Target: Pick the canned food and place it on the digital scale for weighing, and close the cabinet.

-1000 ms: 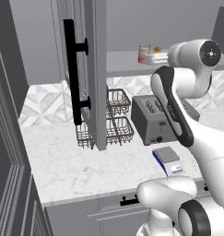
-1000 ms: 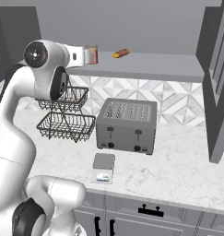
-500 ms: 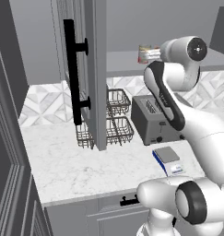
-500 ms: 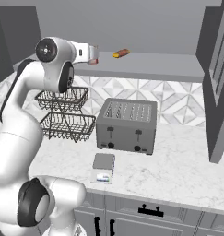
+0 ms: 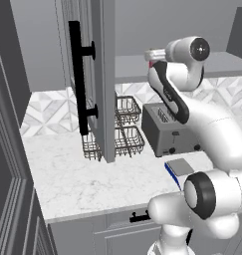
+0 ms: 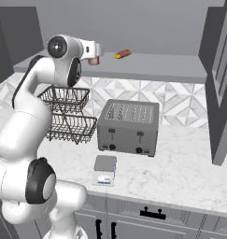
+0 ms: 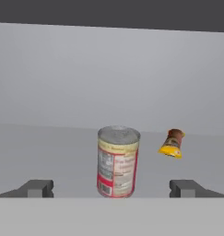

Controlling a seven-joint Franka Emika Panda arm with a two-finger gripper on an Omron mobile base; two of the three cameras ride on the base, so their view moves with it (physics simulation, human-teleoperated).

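In the left base view an open cabinet (image 5: 103, 74) door with its long black handle fills the left-centre of the frame and cuts off part of the wire baskets (image 5: 126, 134) behind it. Right of them, the toaster (image 5: 167, 130) is half covered by the white arm, and most of the digital scale's plate peeks out at the lower right of the table (image 5: 77, 179). High up, the canned food (image 5: 153, 56) is a sliver at the arm's wrist, hard to make out.

In the hand view the can stands upright on the cabinet shelf (image 7: 49, 152) at centre frame, with a small orange-yellow item (image 7: 172, 143) lying to its right. The end effector (image 7: 114, 188) has its fingers spread wide at the bottom corners, the can between and beyond them, untouched.

Compared with a second ago, the wrist has moved closer to the can; the can, the scale and the door have not shifted.
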